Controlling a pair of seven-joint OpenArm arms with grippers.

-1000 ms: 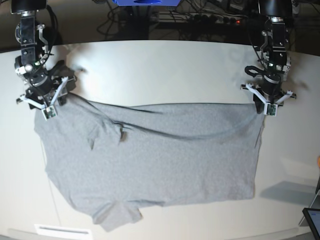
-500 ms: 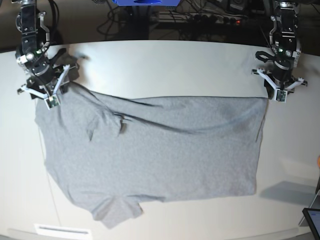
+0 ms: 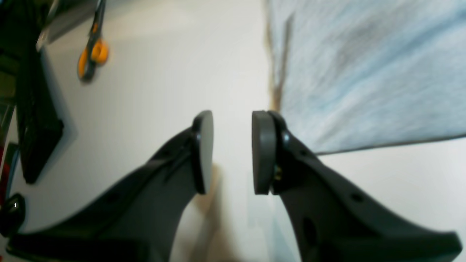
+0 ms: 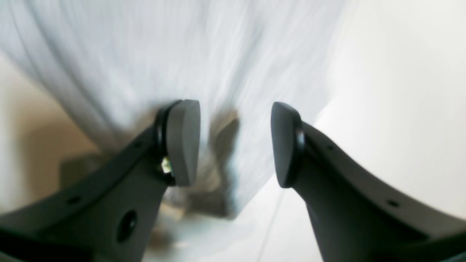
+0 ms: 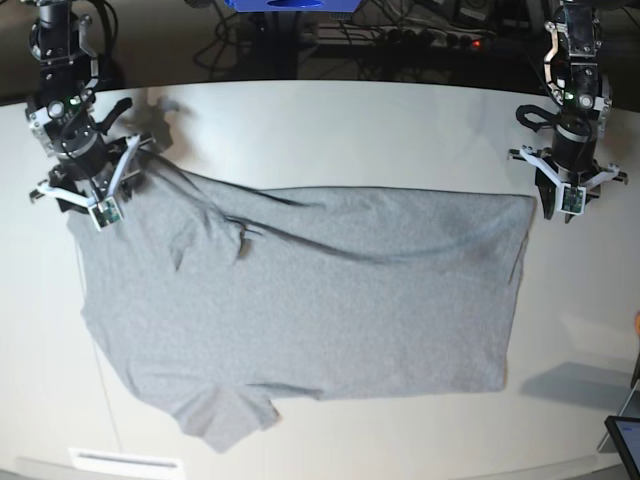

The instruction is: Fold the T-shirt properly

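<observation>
- Looks like a robotics lab or test bench, not a home.
- Two robot arms mounted at the far corners of a wide, pale tabletop (image 5: 330, 130).
- Behind it: dark floor, tangled cables (image 5: 230, 45), a power strip (image 5: 420, 38) with a red light.
- Blue equipment (image 5: 290, 5) at the top edge, type unclear.
- Orange-handled scissors (image 3: 91, 54) lie on the tabletop; blurred, so probably scissors.
- Dark screen corner (image 5: 625, 440) at the lower right.

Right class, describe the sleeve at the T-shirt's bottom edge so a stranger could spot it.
Find the white table, then the grey T-shirt spread across it. The short sleeve pokes out at the near-left corner, the only flap beyond the shirt's lower edge.
</observation>
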